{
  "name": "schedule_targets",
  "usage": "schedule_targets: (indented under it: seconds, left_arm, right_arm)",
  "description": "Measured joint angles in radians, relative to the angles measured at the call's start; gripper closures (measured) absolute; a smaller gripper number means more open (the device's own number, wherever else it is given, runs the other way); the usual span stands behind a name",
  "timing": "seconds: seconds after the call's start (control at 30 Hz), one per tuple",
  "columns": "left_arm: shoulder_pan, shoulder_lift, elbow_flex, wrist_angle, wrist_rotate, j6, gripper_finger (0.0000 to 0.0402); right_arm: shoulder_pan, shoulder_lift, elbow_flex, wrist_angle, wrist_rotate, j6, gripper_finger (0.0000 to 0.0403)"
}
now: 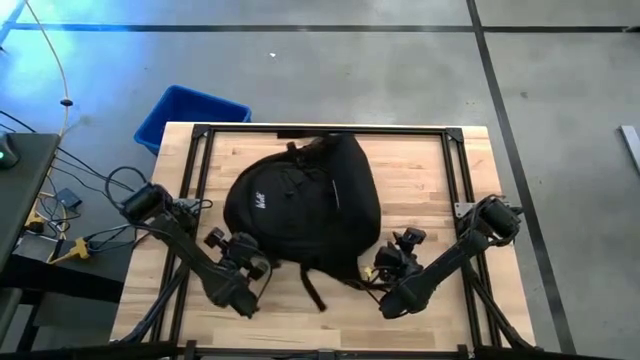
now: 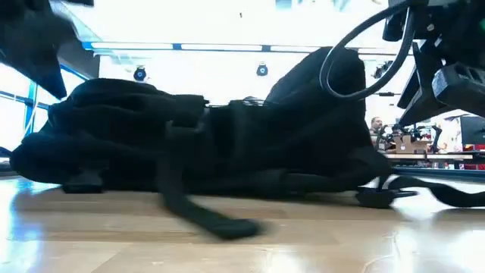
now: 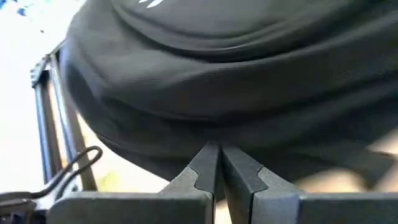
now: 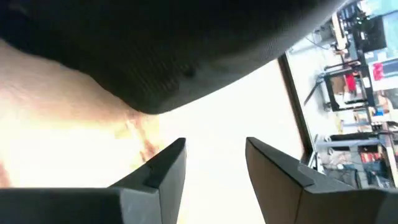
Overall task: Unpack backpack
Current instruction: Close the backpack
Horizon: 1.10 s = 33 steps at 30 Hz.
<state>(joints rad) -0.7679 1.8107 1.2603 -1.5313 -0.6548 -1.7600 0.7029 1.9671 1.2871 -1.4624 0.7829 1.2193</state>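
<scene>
Wooden table (image 1: 420, 170) holds backpack (image 1: 300, 205), its underside hidden.

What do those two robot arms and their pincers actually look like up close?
Both arms are dark, nearly black, built of slim jointed tube sections with chunky knuckles. The left gripper ends in two flat, wedge-shaped dark grey fingers; the right gripper has the same angular pair. A thick black cable loops beside one arm.

Two dark jointed arms (black cables looped) (image 1: 170, 228).
</scene>
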Motion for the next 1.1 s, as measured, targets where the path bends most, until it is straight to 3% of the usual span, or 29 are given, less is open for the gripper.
schedule_targets:
  seconds: [0.13,0.23,0.43,0.53,0.7,0.8,0.87,1.0,1.1]
  left_arm:
    - [-0.036,-0.001,0.116,0.032,-0.078,0.013,0.0401]
    - [-0.049,-0.002,0.131,0.201,-0.079,0.128,0.0401]
    - [0.014,0.000,-0.045,0.343,-0.018,0.160,0.0401]
    - [0.082,0.000,-0.151,0.348,0.035,0.159,0.0402]
    - [0.202,0.000,-0.234,0.175,-0.024,0.135,0.0401]
    - [0.260,-0.001,-0.236,-0.049,-0.119,-0.020,0.0401]
    - [0.295,-0.029,-0.264,-0.021,-0.142,-0.026,0.0401]
    - [0.315,-0.071,-0.269,-0.016,-0.036,0.036,0.0401]
    - [0.255,-0.077,-0.206,-0.035,0.008,-0.005,0.0401]
  right_arm:
    - [0.003,0.000,0.025,0.006,0.012,-0.017,0.0254]
    - [0.014,0.000,0.037,0.028,0.008,-0.040,0.0254]
    - [0.001,0.000,0.039,0.247,-0.154,-0.243,0.0254]
    - [-0.016,0.000,0.039,0.427,-0.117,-0.413,0.0254]
    - [-0.037,0.000,0.039,0.686,-0.049,-0.653,0.0254]
    - [-0.042,0.000,0.039,0.801,-0.069,-0.746,0.0254]
    - [-0.042,0.000,0.039,0.842,-0.087,-0.765,0.0254]
    - [-0.027,0.000,0.039,0.823,-0.095,-0.741,0.0254]
    - [-0.018,0.000,0.039,0.744,-0.021,-0.676,0.0254]
